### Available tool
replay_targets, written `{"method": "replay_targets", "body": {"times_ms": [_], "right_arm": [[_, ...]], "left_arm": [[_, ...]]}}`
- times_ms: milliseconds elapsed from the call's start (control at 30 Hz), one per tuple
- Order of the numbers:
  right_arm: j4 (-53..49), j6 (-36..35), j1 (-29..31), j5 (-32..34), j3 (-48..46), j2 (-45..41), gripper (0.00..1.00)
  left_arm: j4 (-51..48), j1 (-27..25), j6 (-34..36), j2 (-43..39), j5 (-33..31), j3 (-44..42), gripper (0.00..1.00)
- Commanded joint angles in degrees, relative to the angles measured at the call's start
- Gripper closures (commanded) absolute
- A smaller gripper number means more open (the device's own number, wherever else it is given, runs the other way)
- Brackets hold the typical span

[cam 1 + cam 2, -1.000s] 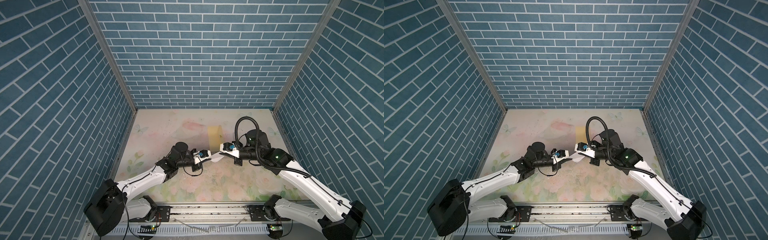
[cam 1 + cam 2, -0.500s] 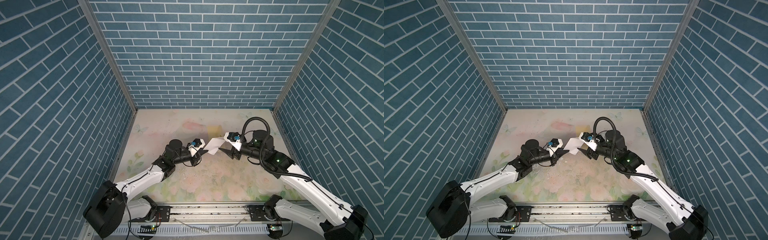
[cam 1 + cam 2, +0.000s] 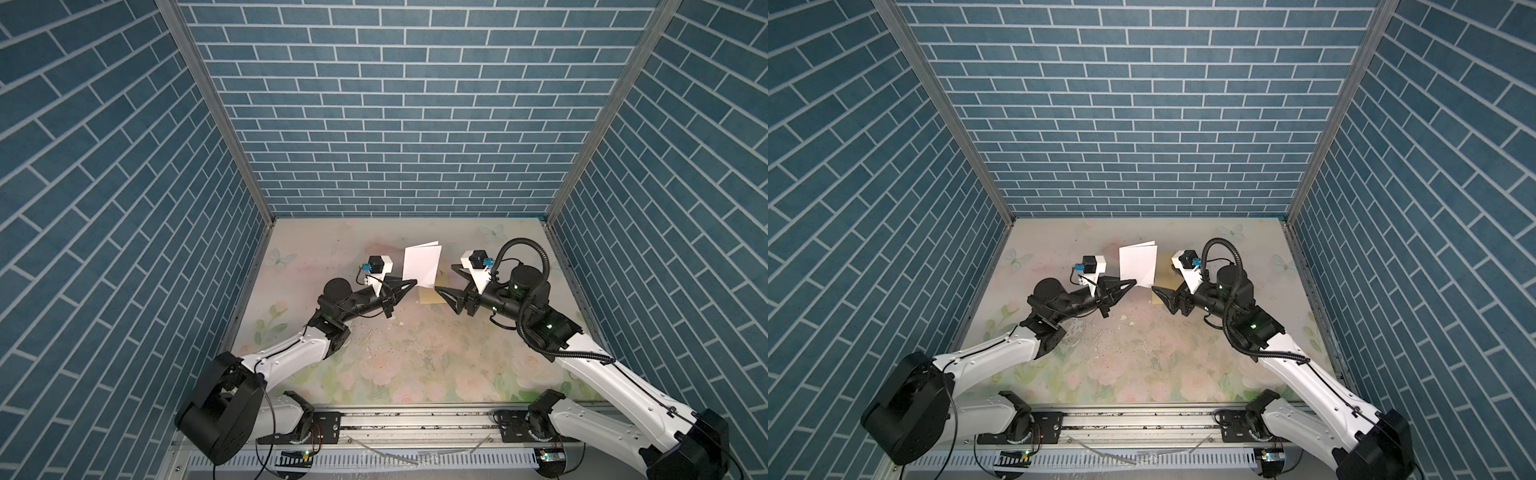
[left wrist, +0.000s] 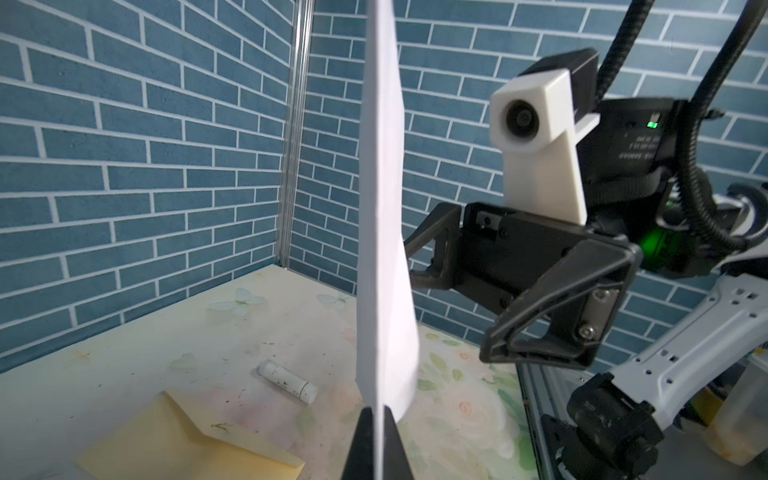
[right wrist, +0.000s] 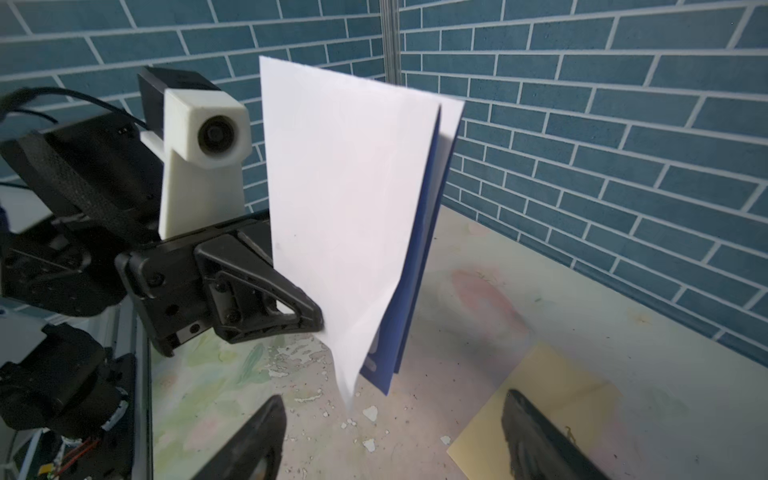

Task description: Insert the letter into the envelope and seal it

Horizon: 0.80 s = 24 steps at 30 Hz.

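The letter (image 3: 422, 266) (image 3: 1138, 266) is a folded white sheet standing upright in the air. My left gripper (image 3: 413, 283) (image 4: 376, 411) is shut on its lower corner. The right wrist view shows the letter (image 5: 345, 199) with dark blue on its inner faces. My right gripper (image 3: 444, 277) (image 5: 392, 397) is open and holds nothing; it stands just right of the sheet, apart from it. The yellow envelope (image 3: 428, 296) (image 4: 187, 444) (image 5: 540, 399) lies flat on the table under and behind the letter. One right finger hangs over its near edge.
A small white glue stick (image 4: 288, 381) lies on the floral table (image 3: 399, 357) beyond the envelope. Flakes of worn surface and specks are scattered mid-table. Blue brick walls (image 3: 395, 124) close the left, back and right sides. A metal rail (image 3: 415, 419) runs along the front.
My right gripper has opened, let go of the letter and moved up and towards the back. The left gripper has lifted the letter towards the back, swinging it from flat to upright.
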Motion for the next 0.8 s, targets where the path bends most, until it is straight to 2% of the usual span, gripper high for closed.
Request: {"method": "replay_targets", "body": {"times_ms": [0, 133, 300, 433, 600, 767], "right_arm": [[9.3, 8.1, -0.4, -3.8, -1.3, 1.4, 0.17], [12.3, 9.8, -0.8, -5.2, -1.0, 3.3, 0.16], [17.3, 13.8, -3.1, -8.8, -1.1, 5.7, 0.16], [23.2, 18.6, -4.6, -14.0, -0.7, 8.8, 0.22], [29.0, 22.8, -4.5, -19.7, 0.3, 12.2, 0.36], [33.7, 26.0, -4.5, -22.7, 0.7, 14.4, 0.60]], "left_arm": [[14.8, 0.2, -12.9, 3.7, 2.5, 0.6, 1.00], [20.0, 0.2, -16.2, 7.1, 3.4, 1.3, 1.00], [21.4, 0.2, -17.1, 8.0, 4.2, 1.9, 1.00], [21.3, 0.2, -17.0, 7.7, 4.2, 1.9, 1.00], [21.4, 0.2, -17.1, 7.7, 4.2, 2.1, 1.00], [21.2, 0.2, -17.2, 7.8, 4.1, 2.3, 1.00]]}}
